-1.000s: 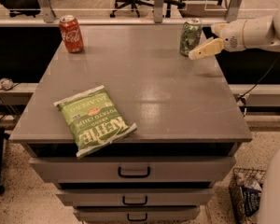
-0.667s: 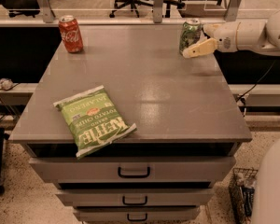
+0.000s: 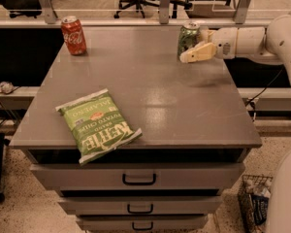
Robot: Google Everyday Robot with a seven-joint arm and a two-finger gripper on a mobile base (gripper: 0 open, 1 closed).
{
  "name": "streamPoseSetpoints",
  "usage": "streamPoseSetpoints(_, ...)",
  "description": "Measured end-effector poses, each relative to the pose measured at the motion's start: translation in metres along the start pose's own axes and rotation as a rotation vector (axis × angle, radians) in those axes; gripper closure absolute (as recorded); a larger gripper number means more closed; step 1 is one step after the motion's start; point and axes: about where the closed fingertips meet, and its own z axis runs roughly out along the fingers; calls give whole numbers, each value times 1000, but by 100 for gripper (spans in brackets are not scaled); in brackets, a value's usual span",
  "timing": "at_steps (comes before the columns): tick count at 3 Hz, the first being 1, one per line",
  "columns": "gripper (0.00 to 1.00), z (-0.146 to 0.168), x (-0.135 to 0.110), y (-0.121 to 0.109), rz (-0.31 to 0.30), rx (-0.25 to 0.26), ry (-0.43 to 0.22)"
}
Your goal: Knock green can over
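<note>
The green can (image 3: pixel 187 39), mottled green and white with a silver top, stands at the far right of the grey cabinet top (image 3: pixel 150 86). My gripper (image 3: pixel 195 45) reaches in from the right at the end of a white arm (image 3: pixel 252 40). It is open. One cream finger (image 3: pixel 196 54) lies against the can's lower right side and the other shows behind the can's top right. The can looks upright or only slightly tilted.
A red cola can (image 3: pixel 73 35) stands at the far left corner. A flat green chip bag (image 3: pixel 97 124) lies at the front left, overhanging the edge. Drawers sit below the top. A wire basket (image 3: pixel 254 203) is on the floor at the right.
The gripper has moved left across the cabinet's back right, and the green can has shifted a little left with it. The can still stands.
</note>
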Motion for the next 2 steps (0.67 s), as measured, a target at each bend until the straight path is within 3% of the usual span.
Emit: streamPoseSetpoints(2, 0, 5, -19, 93, 65, -237, -72)
